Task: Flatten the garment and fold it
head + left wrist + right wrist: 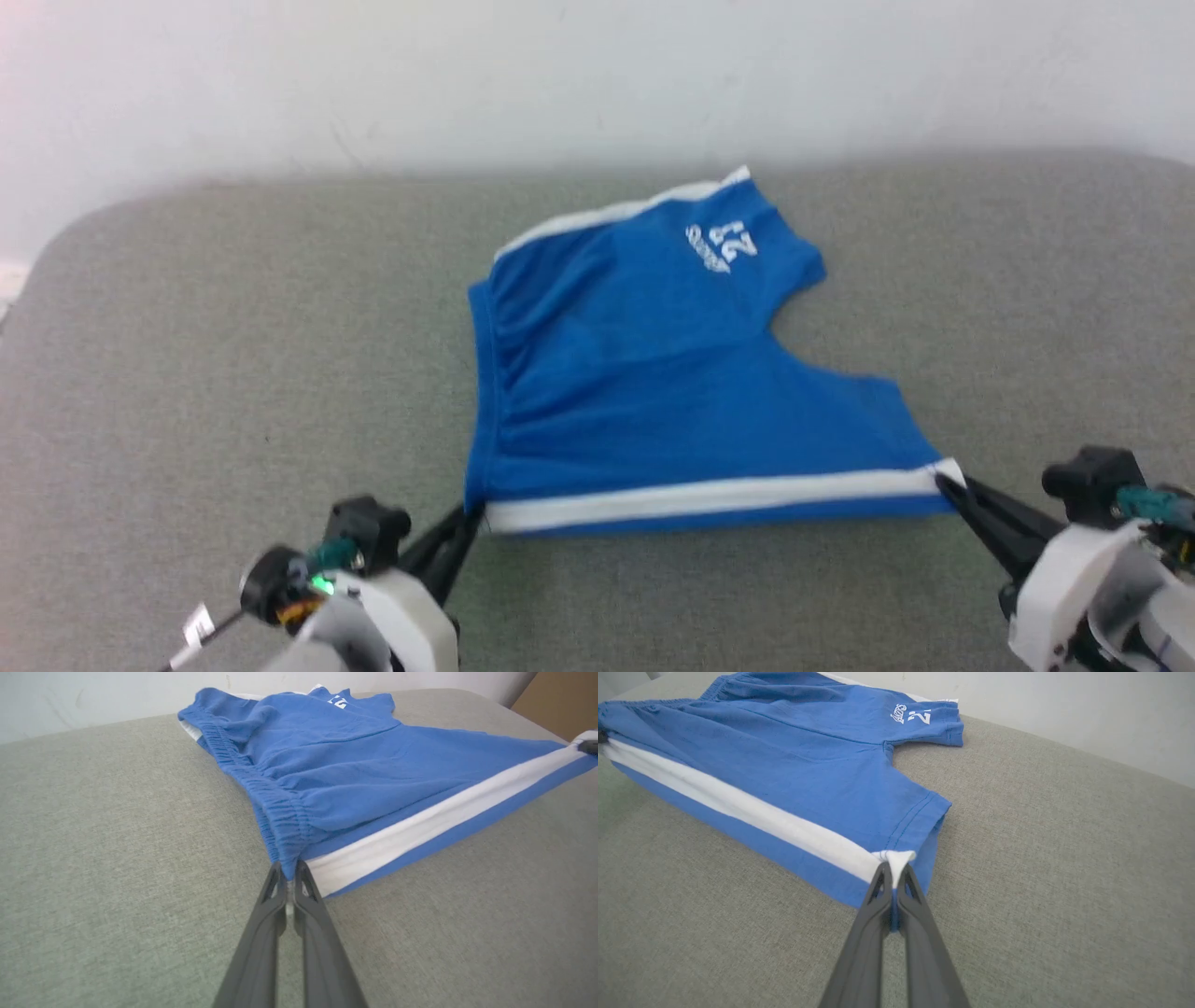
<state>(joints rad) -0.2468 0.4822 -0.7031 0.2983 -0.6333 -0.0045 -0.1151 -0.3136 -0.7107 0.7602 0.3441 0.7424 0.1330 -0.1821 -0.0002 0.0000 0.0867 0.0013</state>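
Note:
The garment [644, 373], bright blue shorts with a white side stripe, lies spread on the grey cushion, waistband to the left and legs to the right. White lettering marks the far leg. My left gripper [474, 511] is shut on the near waistband corner [287, 861], where the stripe starts. At the other end of that stripe my right gripper [945, 480] is shut on the near leg's hem corner [894, 858]. The near edge is pulled taut between the two and raised a little off the cushion [738, 858]. The other gripper's tip [589, 745] shows at the far end of the stripe in the left wrist view.
A grey fabric cushion [233, 373] carries the shorts, with its rounded corner at the far left. A pale wall [560, 75] rises right behind it. A brown surface [570, 700] shows beyond the cushion's edge in the left wrist view.

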